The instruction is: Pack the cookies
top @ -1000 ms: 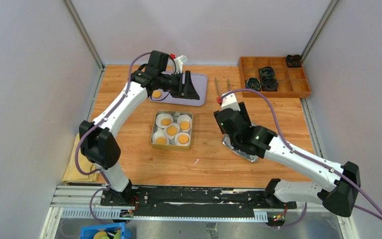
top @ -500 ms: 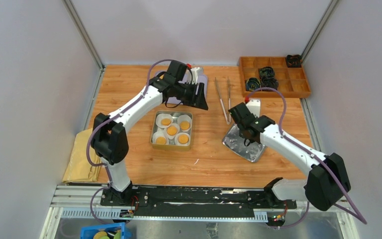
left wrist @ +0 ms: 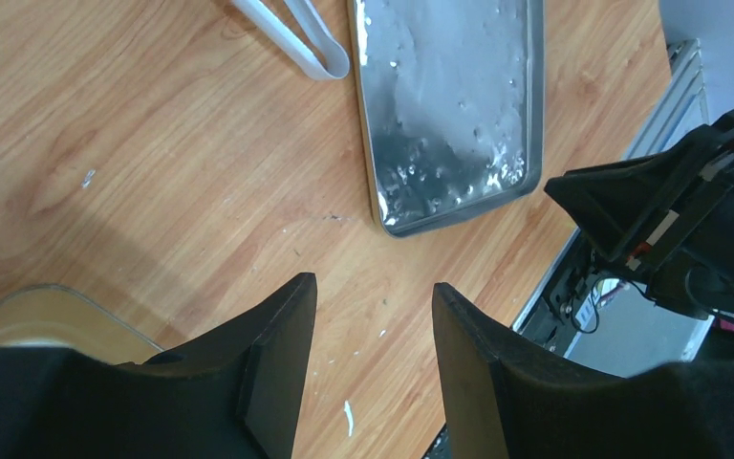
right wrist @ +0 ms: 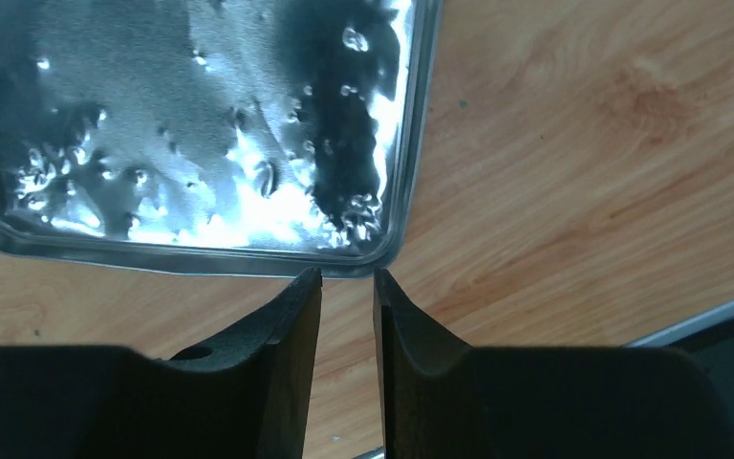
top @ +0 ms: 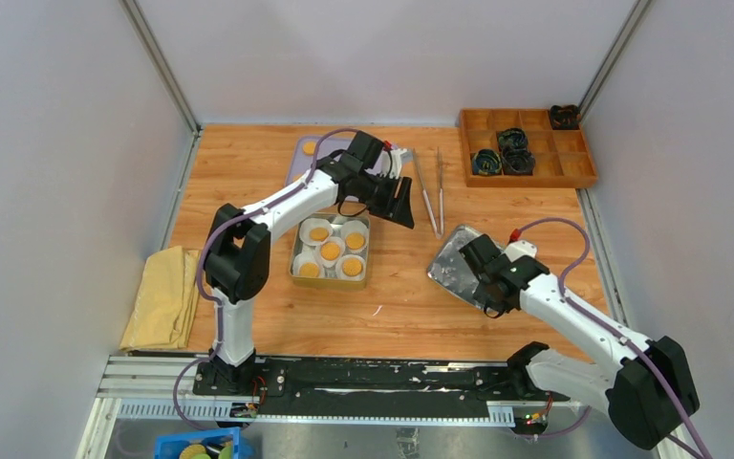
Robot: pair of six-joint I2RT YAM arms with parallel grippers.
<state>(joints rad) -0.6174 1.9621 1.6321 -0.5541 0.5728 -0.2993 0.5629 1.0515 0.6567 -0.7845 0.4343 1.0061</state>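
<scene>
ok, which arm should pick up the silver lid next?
Right. The right end effector sits at the near rim of the silver lid, jaws slightly apart, nothing held. The left end effector hangs open over the table between tin and lid.

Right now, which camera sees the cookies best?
The top camera: five cookies sit in the tin, two more on the purple tray. Both wrist cameras show no cookies, mostly the silver lid and wooden table.

Table (top: 248, 182) reads as pale wood, smooth, fine-grained. Right of the tin (top: 330, 282) (duller metal) the tray (top: 449, 253) flashes glossy, dimpled metal. Left of the tin, a yellow cloth (top: 162, 296), matt and soft. Inside the tin, white paper cups (top: 363, 229) and matt cookies (top: 331, 251).
</scene>
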